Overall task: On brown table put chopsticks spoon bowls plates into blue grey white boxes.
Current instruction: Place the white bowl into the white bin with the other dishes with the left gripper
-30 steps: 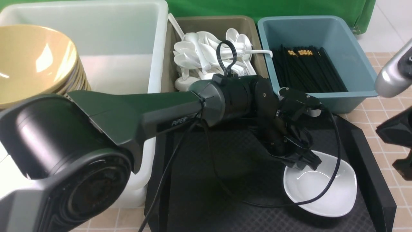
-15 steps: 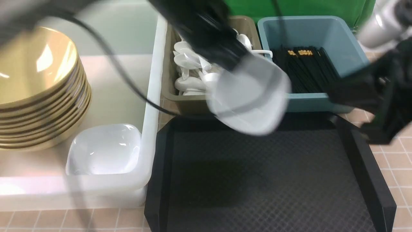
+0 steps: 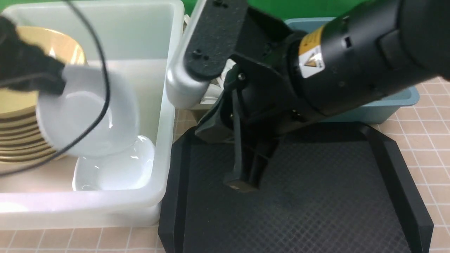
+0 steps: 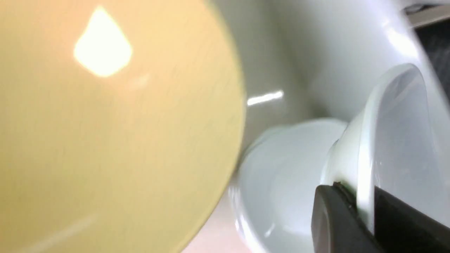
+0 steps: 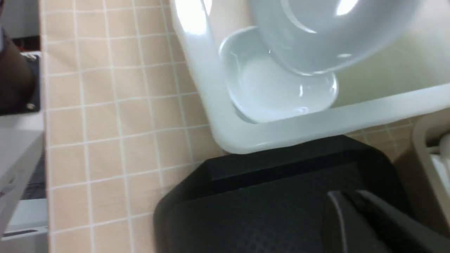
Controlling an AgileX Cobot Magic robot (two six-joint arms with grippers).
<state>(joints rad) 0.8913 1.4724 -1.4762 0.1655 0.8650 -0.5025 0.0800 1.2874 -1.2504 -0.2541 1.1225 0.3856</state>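
My left gripper (image 3: 58,84) is shut on the rim of a small white plate (image 3: 88,116) and holds it tilted inside the large white tub (image 3: 88,207). The held plate hangs just above a second white plate (image 3: 116,168) in the tub's near right corner. In the left wrist view the jaws (image 4: 364,200) pinch the plate's rim (image 4: 386,123). A stack of tan bowls (image 3: 17,137) stands in the tub at the left. My right gripper (image 3: 242,181) is shut and empty, pointing down over the black tray (image 3: 316,196). Chopsticks and spoons are hidden behind my right arm.
My right arm crosses the middle of the front view and covers most of the grey-brown box (image 3: 198,114) and the teal-blue box (image 3: 397,102). The tiled table (image 3: 432,116) shows to the right of the tray. The right wrist view shows the tub's corner (image 5: 225,137).
My left gripper lifted the white plate off the black tray and carried it left to above the plate in the tub. My right arm swung in over the tray.
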